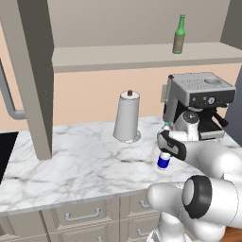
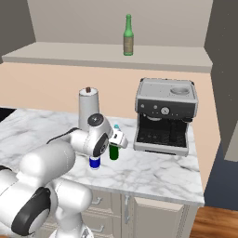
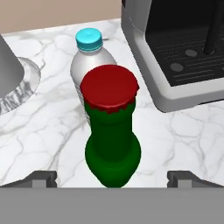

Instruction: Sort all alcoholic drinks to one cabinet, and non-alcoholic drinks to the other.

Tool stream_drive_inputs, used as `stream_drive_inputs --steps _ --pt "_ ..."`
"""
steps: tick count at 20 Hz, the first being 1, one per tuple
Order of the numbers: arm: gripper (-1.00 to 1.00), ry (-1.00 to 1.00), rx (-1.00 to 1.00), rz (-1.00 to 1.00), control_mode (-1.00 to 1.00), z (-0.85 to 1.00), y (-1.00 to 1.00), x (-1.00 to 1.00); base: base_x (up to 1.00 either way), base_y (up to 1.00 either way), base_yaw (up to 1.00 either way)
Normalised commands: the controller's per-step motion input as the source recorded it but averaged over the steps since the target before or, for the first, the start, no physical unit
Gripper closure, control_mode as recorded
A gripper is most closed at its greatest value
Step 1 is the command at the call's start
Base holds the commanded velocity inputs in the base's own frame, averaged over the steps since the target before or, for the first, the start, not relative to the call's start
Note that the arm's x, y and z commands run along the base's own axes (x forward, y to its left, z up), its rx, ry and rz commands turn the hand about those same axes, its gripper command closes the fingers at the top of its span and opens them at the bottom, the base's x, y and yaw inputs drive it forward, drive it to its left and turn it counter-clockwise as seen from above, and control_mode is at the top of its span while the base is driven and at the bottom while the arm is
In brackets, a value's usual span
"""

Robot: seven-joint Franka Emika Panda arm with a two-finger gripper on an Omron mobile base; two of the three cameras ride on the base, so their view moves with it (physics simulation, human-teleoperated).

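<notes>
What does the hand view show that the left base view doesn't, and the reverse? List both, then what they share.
Hand view: dark green bottle, red-capped, upright inside the open tool. Left base view: olive bottle on the shelf, blue-labelled bottle on the counter by the arm. Both: coffee machine, marble counter, teal-capped bottle.

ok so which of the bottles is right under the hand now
The dark green glass bottle with the red cap, standing on the counter between the open fingers. The teal-capped clear bottle stands just behind it.
</notes>
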Motion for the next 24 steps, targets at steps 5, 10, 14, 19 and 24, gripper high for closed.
stream_drive_inputs --steps 5,10,14,19,24 --pt "-1.0 0.0 0.0 0.0 -1.0 -0.03 0.0 0.06 0.0 0.0 0.0" --pt "-1.0 0.0 0.0 0.0 -1.0 -0.02 -0.02 0.05 0.0 0.0 0.0" --pt "-1.0 0.0 0.0 0.0 -1.0 -0.03 -0.03 0.05 0.0 0.0 0.0" --pt "-1.0 0.0 0.0 0.0 -1.0 -0.05 -0.01 0.05 0.0 0.0 0.0" --pt "-1.0 0.0 0.0 0.0 -1.0 -0.07 0.0 0.06 0.0 0.0 0.0"
